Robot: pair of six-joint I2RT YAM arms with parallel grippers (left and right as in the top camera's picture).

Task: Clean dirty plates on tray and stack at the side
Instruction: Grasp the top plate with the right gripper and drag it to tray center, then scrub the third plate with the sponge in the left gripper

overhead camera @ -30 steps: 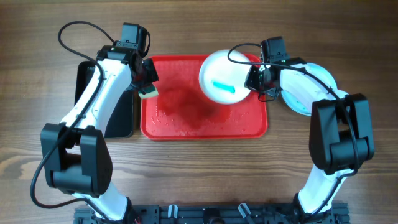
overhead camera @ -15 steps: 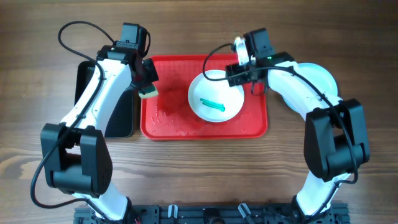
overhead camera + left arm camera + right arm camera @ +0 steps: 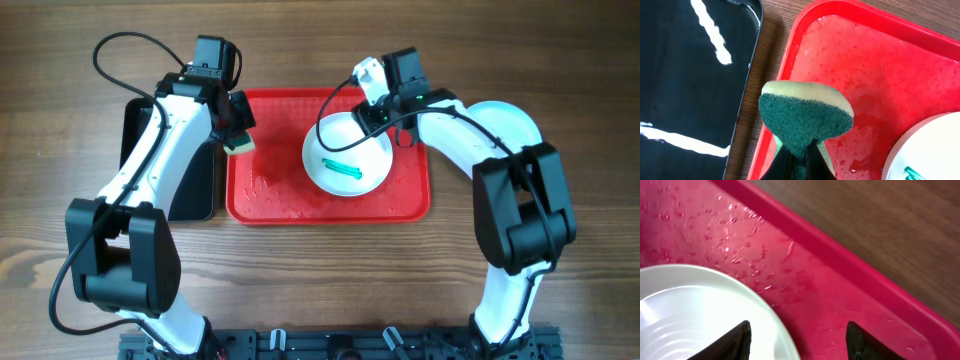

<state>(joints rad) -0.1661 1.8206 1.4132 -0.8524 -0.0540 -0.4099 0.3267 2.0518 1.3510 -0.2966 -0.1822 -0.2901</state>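
**Wood-grain bench with a wet red tray: sponge held ready, smeared plate waiting**

Wooden bench (image 3: 560,280) carries everything described here, seen from above and from each wrist.

Closest to the left gripper (image 3: 799,161) is what it holds. Its jaws are pinched tight on the lower edge of a sponge (image 3: 805,117), with the green scouring face turned outward, probably so that face can meet a plate. Directly beneath it lies the near-left rim of the red tray (image 3: 790,60), whose floor is beaded with water. On the gripper's outer side, just beside that rim, sits a black tray (image 3: 690,75).

The right gripper (image 3: 797,340) has its jaws spread wide and grips nothing. One finger hangs over the white plate (image 3: 700,310), the other over bare wet tray floor, so the plate's rim passes between them. That pose suits steadying or gripping the edge while the other arm scrubs.

Beneath the right gripper, the overhead view shows the white plate lying flat in the right half of the tray, with a green smear (image 3: 345,167) across its middle. It looks not yet cleaned. Beyond the right gripper, off the tray on the bench, rests a pale plate (image 3: 512,122), partly hidden by the arm. This is likely the stacking spot. Whether more than one plate lies there cannot be told.
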